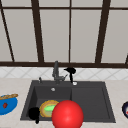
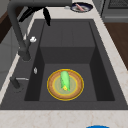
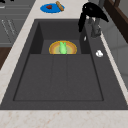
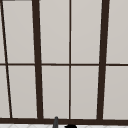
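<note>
Fingers (image 1: 71, 78) of the right hand (image 1: 70, 71) straight, pointing down beside the faucet (image 1: 56, 72), plate (image 2: 65, 84) with green vegetable (image 2: 64, 79) below.

- The right hand (image 1: 70, 71) hangs at centre frame, just right of the faucet (image 1: 56, 71), one finger pointing down.
- The left hand (image 1: 34, 113) sits lower left, beside a yellow plate (image 1: 44, 108) in the dark sink (image 1: 100, 105).
- A red ball (image 1: 67, 114) covers the bottom centre — overlapping the plate.
- A blue plate (image 1: 7, 105) rests on the counter at the left edge.
</note>
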`<move>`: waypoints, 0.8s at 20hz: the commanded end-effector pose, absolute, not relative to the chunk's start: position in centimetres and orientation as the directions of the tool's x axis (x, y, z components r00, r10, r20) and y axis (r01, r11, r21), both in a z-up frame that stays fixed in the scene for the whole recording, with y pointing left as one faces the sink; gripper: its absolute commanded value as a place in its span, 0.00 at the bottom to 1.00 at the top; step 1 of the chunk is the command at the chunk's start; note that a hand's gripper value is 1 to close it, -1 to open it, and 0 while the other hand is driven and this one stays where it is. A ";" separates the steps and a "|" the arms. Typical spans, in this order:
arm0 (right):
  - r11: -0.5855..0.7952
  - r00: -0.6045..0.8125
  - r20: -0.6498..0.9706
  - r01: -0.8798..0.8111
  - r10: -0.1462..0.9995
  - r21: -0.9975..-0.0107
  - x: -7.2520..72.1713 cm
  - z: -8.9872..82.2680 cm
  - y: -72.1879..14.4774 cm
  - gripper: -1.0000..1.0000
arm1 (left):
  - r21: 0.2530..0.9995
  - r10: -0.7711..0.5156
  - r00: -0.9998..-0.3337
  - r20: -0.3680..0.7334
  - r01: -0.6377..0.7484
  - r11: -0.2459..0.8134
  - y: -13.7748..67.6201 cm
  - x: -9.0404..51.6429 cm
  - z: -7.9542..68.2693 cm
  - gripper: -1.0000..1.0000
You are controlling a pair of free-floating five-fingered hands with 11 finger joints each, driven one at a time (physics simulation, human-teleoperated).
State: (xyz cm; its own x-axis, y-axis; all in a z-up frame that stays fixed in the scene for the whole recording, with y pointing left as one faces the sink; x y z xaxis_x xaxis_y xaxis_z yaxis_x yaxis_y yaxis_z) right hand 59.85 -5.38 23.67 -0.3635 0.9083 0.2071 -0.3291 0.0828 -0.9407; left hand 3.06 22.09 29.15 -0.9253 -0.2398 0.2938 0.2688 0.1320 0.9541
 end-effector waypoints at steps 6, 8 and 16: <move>0.011 -0.313 0.120 -0.329 0.942 -0.944 65.8 19.5 -3.0 0.00 | 0.954 -0.240 -0.925 0.294 0.269 0.132 22.1 3.1 29.2 0.50; 0.005 -0.307 0.118 -0.345 0.944 -0.939 67.0 18.4 -2.4 0.00 | 0.954 -0.240 -0.925 0.294 0.269 0.132 22.1 3.1 29.2 0.50; 0.114 -0.329 0.243 -0.365 0.912 -0.924 67.1 16.4 -4.7 0.00 | 0.954 -0.240 -0.925 0.294 0.269 0.132 22.1 3.1 29.2 0.50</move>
